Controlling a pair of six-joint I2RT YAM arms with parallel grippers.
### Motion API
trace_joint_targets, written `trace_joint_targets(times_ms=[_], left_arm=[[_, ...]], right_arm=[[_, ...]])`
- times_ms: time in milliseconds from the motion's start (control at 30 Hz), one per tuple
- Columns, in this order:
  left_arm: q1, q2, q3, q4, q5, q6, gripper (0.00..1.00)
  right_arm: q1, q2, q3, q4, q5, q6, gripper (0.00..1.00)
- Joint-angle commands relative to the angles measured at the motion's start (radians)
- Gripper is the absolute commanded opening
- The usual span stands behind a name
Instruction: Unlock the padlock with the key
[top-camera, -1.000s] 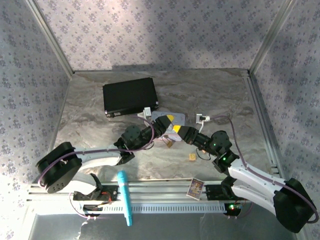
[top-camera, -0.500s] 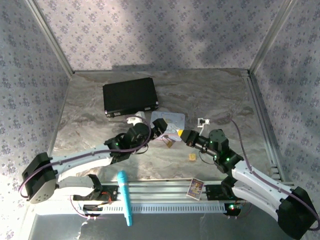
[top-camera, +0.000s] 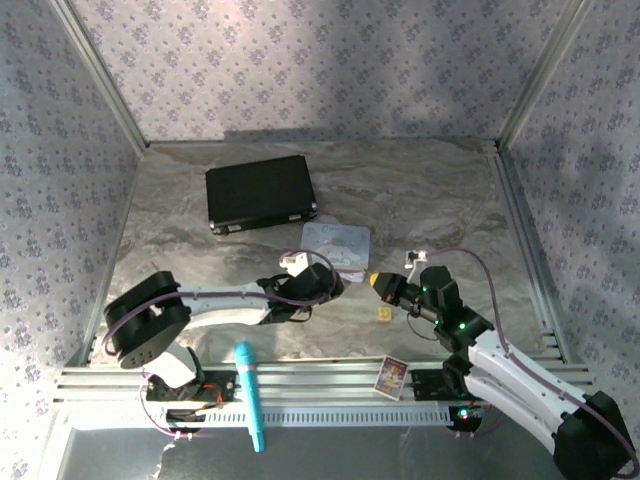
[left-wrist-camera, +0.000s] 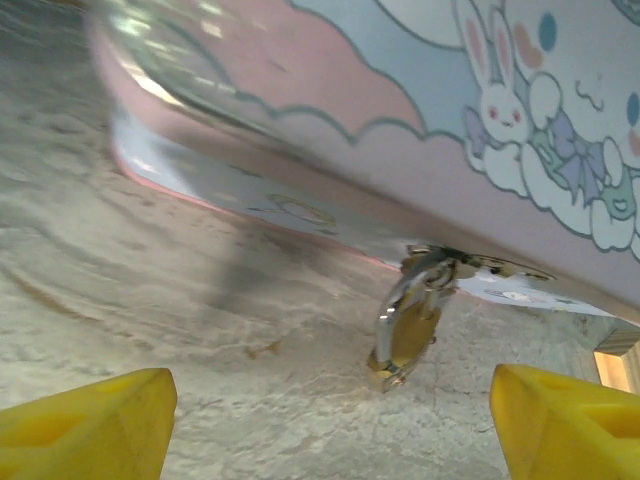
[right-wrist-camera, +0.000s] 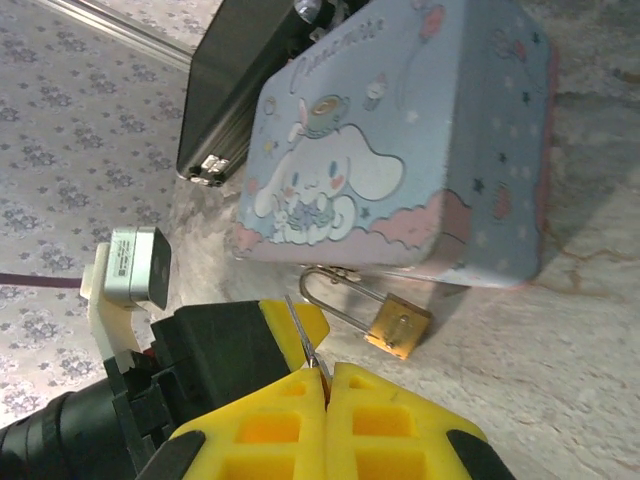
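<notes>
So far the lock is not open. The small brass-yellow padlock with its thin silver loop lies on the grey marble tabletop, touching the near side of the pastel blue and pink bunny tin. Its loop looks pushed all the way in, so I think it is locked.

One part is done: the tiny thin silver key is picked up. The right gripper has its yellow jaws pressed tight together on it. The thin end sticks out towards the padlock but does not touch it.

The left gripper sits low by the tabletop and faces the padlock. Its jaws are spread wide with nothing in them, and the padlock is a little way in front of them.

A lot is left, I think. The padlock has to be held steady, the key has to go into its hole, and then the key has to turn until the loop pops up. I cannot see the keyhole, so lining up may be hard.

A second ago both grippers were close together, right over the padlock in front of the tin. Now they have moved apart. The right gripper has pulled back to its own side, and the left arm has dropped low and stretched out flat. The tin looks to be in the same place.
</notes>
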Motion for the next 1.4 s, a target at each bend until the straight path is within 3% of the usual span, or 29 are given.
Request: trace_joint_targets(times_ms=[0, 200, 300, 533, 733, 900, 1367], left_arm=[[-0.006, 0.036, 0.063, -0.032, -0.017, -0.015, 0.81], [-0.006, 0.140, 0.195, -0.230, -0.041, -0.032, 0.72], [-0.003, 0.184, 0.223, -0.239, -0.046, -0.024, 0.66], [0.007, 0.259, 0.299, -0.325, -0.047, -0.044, 0.63], [0.008, 0.232, 0.254, -0.324, 0.006, -0.043, 0.52], [0.008, 0.212, 0.208, -0.296, 0.059, -0.038, 0.49], [0.011, 0.167, 0.145, -0.153, 0.072, -0.029, 0.26]], right_arm=[[-0.012, -0.026, -0.017, -0.037, 0.013, 0.004, 0.00], [-0.028, -0.052, -0.031, -0.054, 0.006, 0.007, 0.00], [-0.037, -0.058, -0.038, -0.051, 0.002, 0.013, 0.00], [-0.052, -0.062, -0.049, -0.046, -0.015, 0.021, 0.00], [-0.064, -0.073, -0.069, -0.042, -0.020, 0.029, 0.00], [-0.073, -0.075, -0.086, -0.027, -0.024, 0.039, 0.00], [-0.073, -0.073, -0.110, 0.010, -0.038, 0.067, 0.00]])
